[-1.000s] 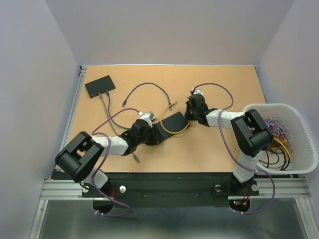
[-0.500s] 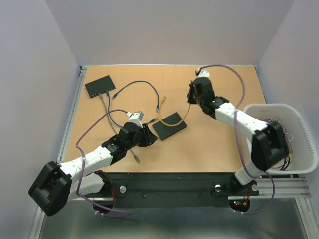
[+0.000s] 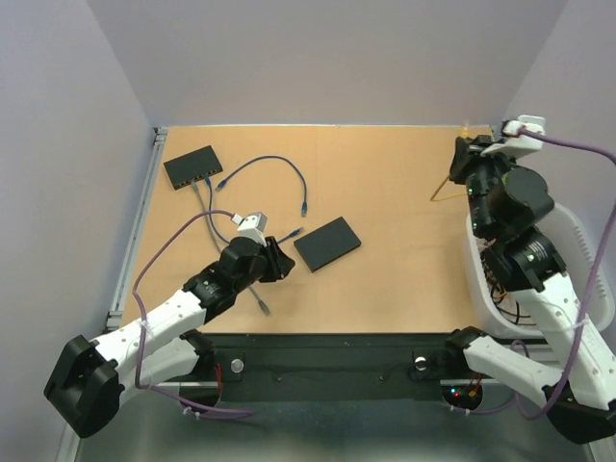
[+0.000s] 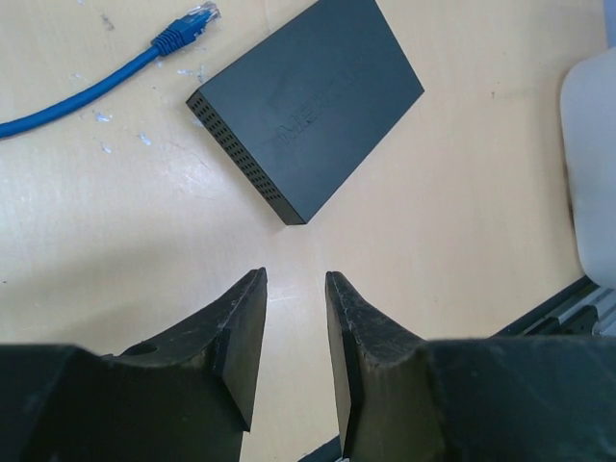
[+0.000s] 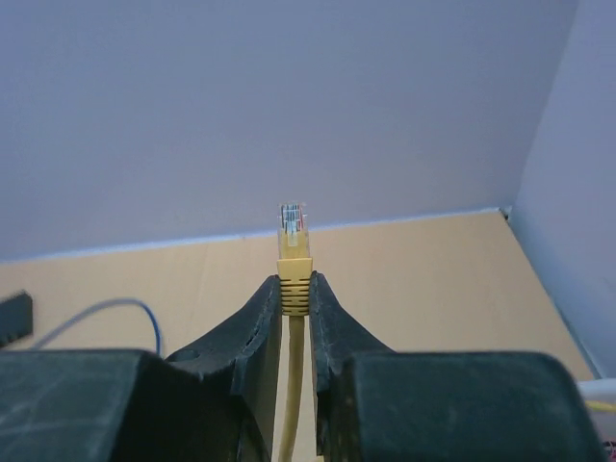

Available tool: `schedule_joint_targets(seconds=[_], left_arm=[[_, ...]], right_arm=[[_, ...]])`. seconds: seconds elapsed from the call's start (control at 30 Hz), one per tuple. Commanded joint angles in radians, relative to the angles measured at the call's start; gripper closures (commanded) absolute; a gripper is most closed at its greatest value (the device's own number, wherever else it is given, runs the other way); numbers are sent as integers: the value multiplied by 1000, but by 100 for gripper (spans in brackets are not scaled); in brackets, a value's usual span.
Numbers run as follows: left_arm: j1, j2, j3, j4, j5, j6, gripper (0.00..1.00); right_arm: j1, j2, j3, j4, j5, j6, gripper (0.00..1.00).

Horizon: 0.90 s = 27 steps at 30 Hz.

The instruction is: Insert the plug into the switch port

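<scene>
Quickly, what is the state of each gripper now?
Left gripper: open, holding nothing.
Right gripper: closed on the yellow Ethernet plug.

yellow plug [image 5: 294,245] upright, pinched aloft, black switch [image 3: 327,243] flat mid-table

From above, the right arm [image 3: 510,192] stands in front of much of the white plastic basket [image 3: 585,241], whose contents show only as a dark tangle of wires [image 3: 507,306]. Of the thin yellow patch cable [image 3: 442,190] just a short bent piece and the plug's tip show there. At the right wrist it drops between the right gripper's [image 5: 294,282] fingers and off the bottom edge; a black corner [image 5: 12,319] is cut by the left edge. The flat black rectangular switch box [image 4: 308,101] shows the left wrist only its lid and a vented side; where its ports lie I cannot tell. A pale blurred shape [image 4: 592,164] is cropped at that view's right edge.
</scene>
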Motion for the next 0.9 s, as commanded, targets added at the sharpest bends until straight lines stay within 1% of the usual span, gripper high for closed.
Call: schedule_joint_targets(seconds=[0.0,0.03,0.1,0.33,0.37,0.43,0.6,0.77,0.83,0.87], left_arm=[[12,28,57,5,-32,31,58],[19,46,74,11,-24,34,58],[26,66,97,16,-21,45,58],[64,135,140,39,-2,71,58],[75,140,142,43,26,72,58],[87,149,152,52,36,78,58],[148,235,188,100,71,92,58],[162,365,232,171,86,89,59],[167,408,247,190,83,89,59],[174,454,252,210,83,91,59]], right_arm=[[7,138,-76,-183,-169,-50,100],[17,162,-84,-195,-188,-52,99],[30,243,-107,-218,-219,2,99],[135,457,-168,-220,-231,23,100],[142,483,-172,-220,-228,23,100],[164,541,-176,-218,-236,31,100],[201,587,-208,-175,-275,77,100],[241,543,-294,-102,-332,126,100],[248,499,-351,-79,-377,157,100],[259,486,-371,-53,-407,171,99]])
